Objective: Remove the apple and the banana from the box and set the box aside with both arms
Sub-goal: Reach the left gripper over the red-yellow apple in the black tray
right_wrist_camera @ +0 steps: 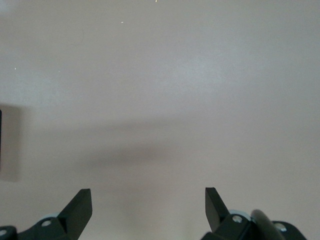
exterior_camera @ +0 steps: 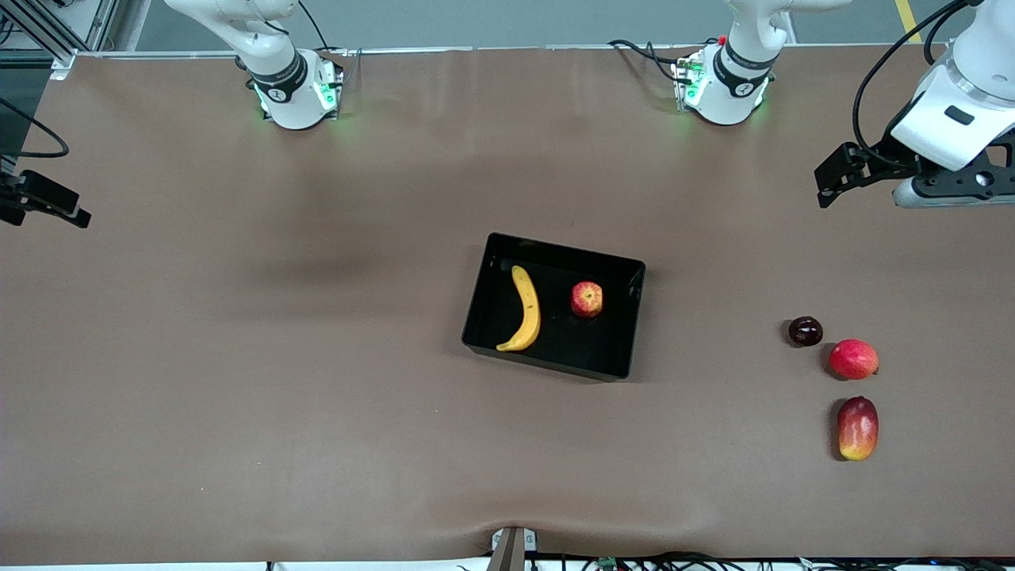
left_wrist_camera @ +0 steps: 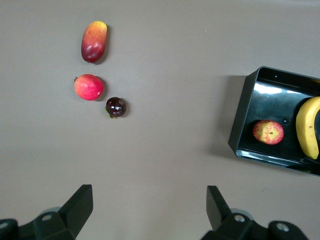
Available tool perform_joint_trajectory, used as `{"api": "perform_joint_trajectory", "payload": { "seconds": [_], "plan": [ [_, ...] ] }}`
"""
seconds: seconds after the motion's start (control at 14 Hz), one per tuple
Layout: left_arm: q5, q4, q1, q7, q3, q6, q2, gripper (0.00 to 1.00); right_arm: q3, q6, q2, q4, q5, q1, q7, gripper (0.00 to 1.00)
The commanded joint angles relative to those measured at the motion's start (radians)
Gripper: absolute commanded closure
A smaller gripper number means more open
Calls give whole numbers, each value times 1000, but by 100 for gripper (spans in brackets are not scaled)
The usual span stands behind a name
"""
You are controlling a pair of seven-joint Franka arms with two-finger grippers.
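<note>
So your black tray (exterior_camera: 555, 306) is sitting about mid-table, and both fruits are lying inside it. The banana (exterior_camera: 523, 311) is resting lengthwise in the half toward the right arm's end, with its curved tip pointing down toward the front camera. The apple (exterior_camera: 587, 299) is sitting in the other half, toward the left arm's end, well apart from the banana and not touching the wall.

Your left gripper (left_wrist_camera: 150, 210) is hanging up in the air over bare table (exterior_camera: 238, 381) at the left arm's end, fingers (left_wrist_camera: 80, 205) spread wide with nothing between them. From its wrist view you're looking down on the tray's corner with the apple and a bit of banana showing.

Your right gripper (right_wrist_camera: 149, 210) is doing the same thing at the right arm's end: up over bare tabletop, fingers (right_wrist_camera: 80, 206) wide apart and gripping nothing. In the front view it's barely poking in at the edge.

Three leftover fruits are sitting on the table toward the left arm's end, well apart from the tray: a dark maroon round fruit (exterior_camera: 806, 331), a round red fruit (exterior_camera: 853, 359) just beside it and a bit nearer the front camera, and a red-yellow mango (exterior_camera: 858, 428) nearer still.
</note>
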State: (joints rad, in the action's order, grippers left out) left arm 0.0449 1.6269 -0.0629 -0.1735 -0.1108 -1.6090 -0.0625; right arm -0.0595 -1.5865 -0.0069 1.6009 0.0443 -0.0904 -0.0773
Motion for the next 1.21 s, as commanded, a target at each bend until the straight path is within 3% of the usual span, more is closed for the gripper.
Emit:
{"api": "perform_joint_trajectory", "payload": {
  "seconds": [0.0,0.64,0.93,1.14],
  "plan": [
    [-11,-13,0,12,-4,8,10,0,10,3,-1,-13,5,-8,2,0],
    [-2,-82,-14,0,-12,9,84,0,13,5,-5,-13,-27,15,1,0],
    [0,-70,-70,-187,-84,1,156,0,13,5,-5,-13,-29,28,1,0],
    [4,-65,-139,-224,-105,-40,229,0,13,7,-5,-13,-29,26,1,0]
  ]
}}
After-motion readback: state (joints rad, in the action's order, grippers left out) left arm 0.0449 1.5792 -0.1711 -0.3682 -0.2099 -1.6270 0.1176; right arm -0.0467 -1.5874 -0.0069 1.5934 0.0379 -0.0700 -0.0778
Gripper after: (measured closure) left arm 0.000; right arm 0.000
